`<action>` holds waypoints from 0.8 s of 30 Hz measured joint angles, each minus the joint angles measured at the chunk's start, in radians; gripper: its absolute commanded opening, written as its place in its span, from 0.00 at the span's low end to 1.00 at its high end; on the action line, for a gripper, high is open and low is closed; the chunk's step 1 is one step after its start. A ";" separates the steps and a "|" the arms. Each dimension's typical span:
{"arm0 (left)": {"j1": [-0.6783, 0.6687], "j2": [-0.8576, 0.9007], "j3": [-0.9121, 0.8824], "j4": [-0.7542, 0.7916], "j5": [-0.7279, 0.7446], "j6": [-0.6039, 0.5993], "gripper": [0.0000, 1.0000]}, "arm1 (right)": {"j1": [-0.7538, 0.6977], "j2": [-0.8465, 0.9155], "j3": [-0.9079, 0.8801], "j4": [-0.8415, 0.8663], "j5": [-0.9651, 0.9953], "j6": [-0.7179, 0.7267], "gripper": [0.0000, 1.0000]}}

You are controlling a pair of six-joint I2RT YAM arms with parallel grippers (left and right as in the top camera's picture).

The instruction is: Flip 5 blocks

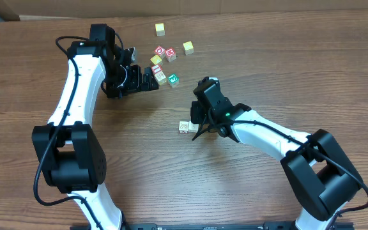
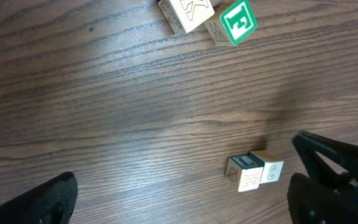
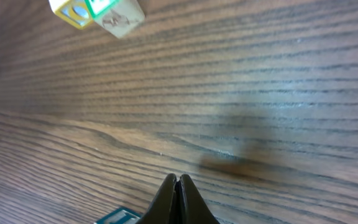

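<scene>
The wooden table [image 1: 139, 176] carries everything. The left gripper [image 1: 151, 82] is seen fully spread, with nothing between its fingers; it is placed just beside the green-faced block [image 1: 173, 79], on the left arm's side. The right gripper [image 3: 176, 186] is pressed completely closed, and nothing is held in it. It is found well apart from the green-faced block, nearer to the robot's base.

Just beside the right gripper's tip, two pale blocks [image 1: 184, 126] are laid touching each other. In the left wrist view a teal print is seen on one and a faint letter on the other.

A white letter F is shown on the green-faced block. A pale block [image 1: 162, 77] with faint drawings is set close against it, and a red-and-white block [image 1: 158, 69] just behind that. Farther from the green-faced block, away from the base, two red-faced cubes [image 1: 160, 51] and three yellow cubes [image 1: 188, 47] are scattered.
</scene>
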 measured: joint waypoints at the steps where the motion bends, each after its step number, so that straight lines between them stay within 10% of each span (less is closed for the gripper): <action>1: 0.000 0.000 0.000 0.000 0.000 0.000 1.00 | 0.000 0.002 0.000 -0.001 -0.009 -0.002 0.04; 24: 0.000 0.000 0.000 0.000 0.000 0.000 1.00 | 0.000 0.005 0.000 -0.029 -0.115 -0.009 0.04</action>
